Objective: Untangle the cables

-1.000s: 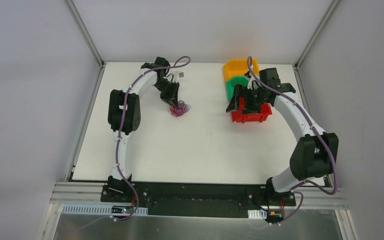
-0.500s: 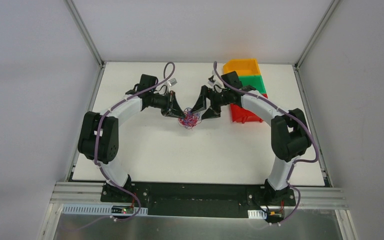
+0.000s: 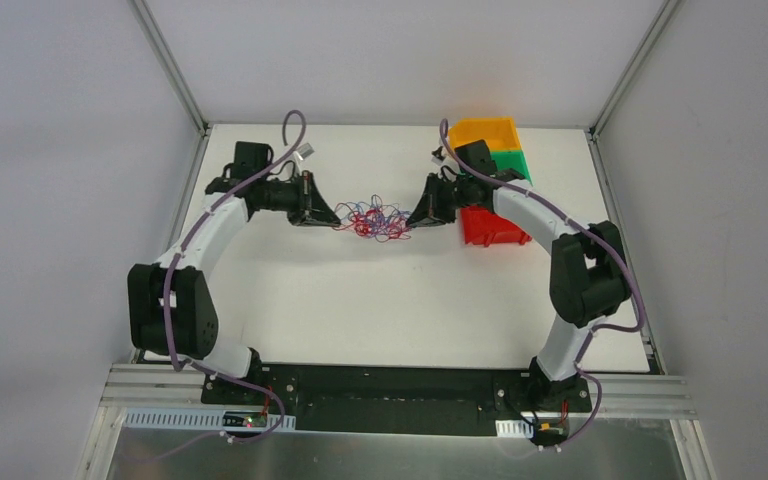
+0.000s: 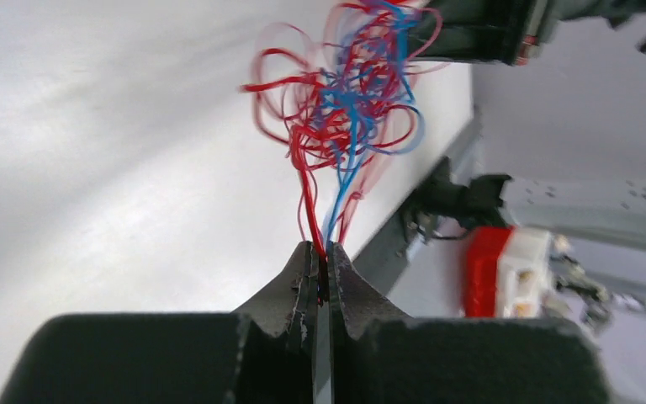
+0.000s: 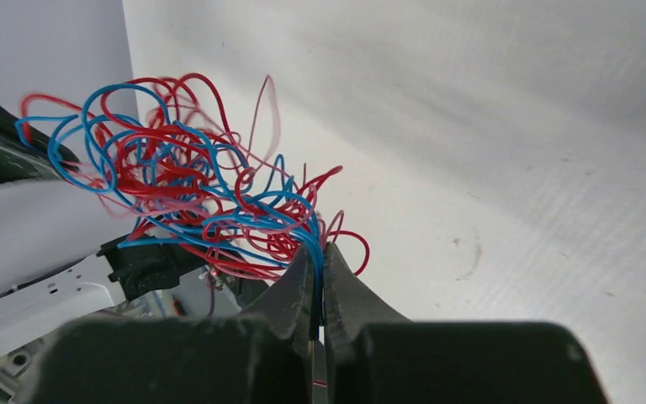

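While both arms reach inward over the far half of the white table (image 3: 360, 310), the cables (image 3: 378, 217) hang between the two grippers as a loose snarl of hair-thin, curly wires, mostly red with a few light blue. Whether the snarl brushes the tabletop or floats just above it cannot be told. The left gripper (image 4: 320, 257) has its jaws pressed together on a few red and blue strands, which rise from its tips into the knot. The right gripper (image 5: 320, 252) is likewise pinched tight on strands at the opposite side of the tangle, at least one blue and some red. An orange bin (image 3: 480, 133), a green bin (image 3: 508, 162) and a red bin (image 3: 490, 228) sit in a row to the right, apart from the wires.

By their look, the wires weigh almost nothing and are soft but springy, so they are likely to curl back once let go. Being so thin and smooth, they may slide out from between the jaws under a pull, and a hard tug could tighten the knot or kink a strand. The safest hold seems to be a free end or outer loop at the rim of the snarl, only a few strands per gripper, not the dense middle
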Action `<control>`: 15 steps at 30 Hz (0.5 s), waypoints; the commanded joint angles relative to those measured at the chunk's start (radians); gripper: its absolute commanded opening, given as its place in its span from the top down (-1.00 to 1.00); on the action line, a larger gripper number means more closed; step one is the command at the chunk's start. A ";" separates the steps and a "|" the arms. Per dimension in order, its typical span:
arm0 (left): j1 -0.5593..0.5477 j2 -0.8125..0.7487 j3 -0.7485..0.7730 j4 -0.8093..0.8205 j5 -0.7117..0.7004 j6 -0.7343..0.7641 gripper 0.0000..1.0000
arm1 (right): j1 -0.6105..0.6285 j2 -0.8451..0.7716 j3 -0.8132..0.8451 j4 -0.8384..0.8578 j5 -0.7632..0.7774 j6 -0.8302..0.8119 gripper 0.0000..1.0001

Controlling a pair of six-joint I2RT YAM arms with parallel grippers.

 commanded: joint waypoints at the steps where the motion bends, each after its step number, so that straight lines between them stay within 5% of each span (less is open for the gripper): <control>1: 0.130 -0.085 0.130 -0.387 -0.244 0.264 1.00 | -0.068 -0.111 -0.012 -0.125 0.204 -0.142 1.00; 8: 0.326 -0.134 0.319 -0.470 -0.590 0.402 1.00 | -0.134 -0.167 -0.001 -0.205 0.313 -0.243 1.00; 15: 0.501 -0.076 0.437 -0.471 -0.718 0.460 1.00 | -0.252 -0.189 0.028 -0.278 0.238 -0.288 1.00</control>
